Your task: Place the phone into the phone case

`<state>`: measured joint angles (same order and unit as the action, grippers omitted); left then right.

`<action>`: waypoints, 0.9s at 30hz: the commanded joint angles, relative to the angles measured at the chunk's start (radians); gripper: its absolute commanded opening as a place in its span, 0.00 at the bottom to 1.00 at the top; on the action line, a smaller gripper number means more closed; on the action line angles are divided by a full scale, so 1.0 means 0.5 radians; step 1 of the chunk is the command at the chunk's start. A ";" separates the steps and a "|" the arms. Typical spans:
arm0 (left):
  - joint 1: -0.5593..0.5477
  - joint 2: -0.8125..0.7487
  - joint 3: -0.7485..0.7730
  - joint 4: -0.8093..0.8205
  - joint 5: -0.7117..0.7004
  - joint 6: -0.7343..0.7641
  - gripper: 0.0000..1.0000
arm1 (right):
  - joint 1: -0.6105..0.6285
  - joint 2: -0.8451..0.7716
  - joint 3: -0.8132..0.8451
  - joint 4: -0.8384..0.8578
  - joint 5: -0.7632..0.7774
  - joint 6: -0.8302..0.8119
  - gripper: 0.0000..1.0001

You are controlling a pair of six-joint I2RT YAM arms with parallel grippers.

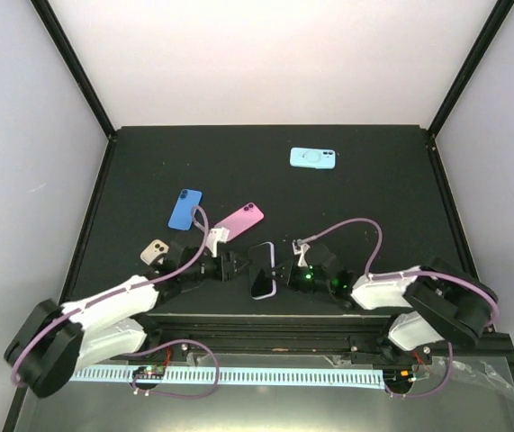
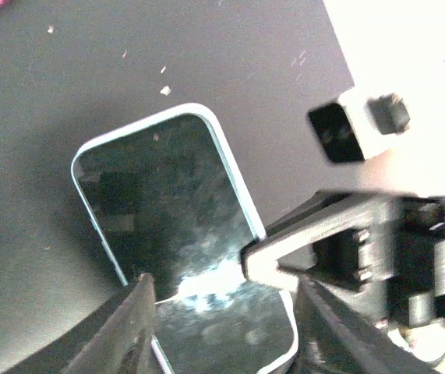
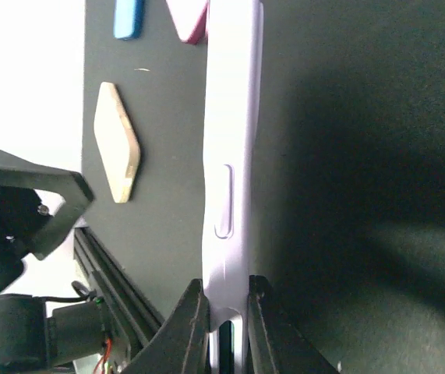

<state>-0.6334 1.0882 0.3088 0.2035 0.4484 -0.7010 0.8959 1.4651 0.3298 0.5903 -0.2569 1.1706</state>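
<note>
Top external view, from the left: my left pincer (image 1: 237, 266) sits at the phone (image 1: 262, 274), low in the middle of the frame. In the left wrist view its jaws are apart, flanking one end of the phone; whether they touch its edges I cannot tell. On the phone's other side my right pincer (image 1: 284, 270) is clamped across the thin edge of the lilac phone case (image 3: 234, 117). I judge the phone is in but not fully seated, since the case wall bows. Next I must hold the case steady and press the rim down evenly.
</note>
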 commanded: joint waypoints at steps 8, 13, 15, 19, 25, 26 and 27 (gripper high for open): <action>0.254 -0.730 0.177 -0.339 0.249 -0.069 0.83 | -0.002 -0.915 -0.089 -0.162 0.110 -0.226 0.07; 0.312 -0.744 0.138 -0.014 0.640 -0.251 0.82 | -0.002 -1.178 -0.158 0.015 -0.041 -0.192 0.08; 0.310 -0.745 0.111 0.176 0.757 -0.361 0.82 | -0.002 -1.257 -0.205 0.183 -0.121 -0.149 0.09; 0.310 -0.768 -0.029 0.662 0.824 -0.623 0.81 | -0.001 -1.335 -0.177 0.251 -0.289 -0.166 0.10; 0.310 -0.759 -0.130 1.123 0.845 -0.846 0.79 | 0.002 -1.277 -0.170 0.490 -0.430 -0.032 0.09; 0.310 -0.759 -0.132 1.148 0.849 -0.856 0.78 | 0.002 -1.250 -0.169 0.560 -0.457 0.000 0.09; 0.310 -0.762 -0.133 1.154 0.847 -0.859 0.77 | 0.003 -1.223 -0.167 0.623 -0.480 0.030 0.09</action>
<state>-0.4843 0.7147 0.2462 0.5900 0.8356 -1.0531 0.8959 0.8295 0.2161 0.6739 -0.4198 1.1263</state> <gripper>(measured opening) 0.787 0.098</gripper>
